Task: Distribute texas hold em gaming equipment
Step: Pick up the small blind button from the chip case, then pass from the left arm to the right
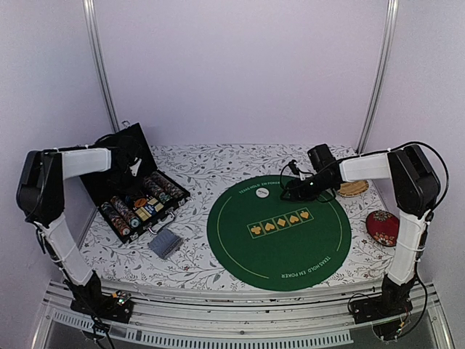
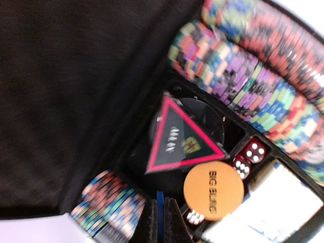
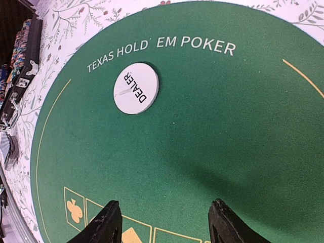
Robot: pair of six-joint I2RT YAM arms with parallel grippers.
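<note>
Left pincer (image 2: pixel 160 205) clamps a blue disc (image 2: pixel 160 225), BIG BLIND button (image 2: pixel 213 190) just beside; next, lift it clear. Right pincer (image 3: pixel 165 203) open, DEALER button (image 3: pixel 135 87) ahead.

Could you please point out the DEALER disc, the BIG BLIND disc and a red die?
DEALER disc (image 3: pixel 135 88), right wrist view, centre of white face.
BIG BLIND disc (image 2: pixel 213 191), left wrist view, centre of orange face.
Red die (image 2: pixel 254 150), left wrist view, its spotted face.
</note>
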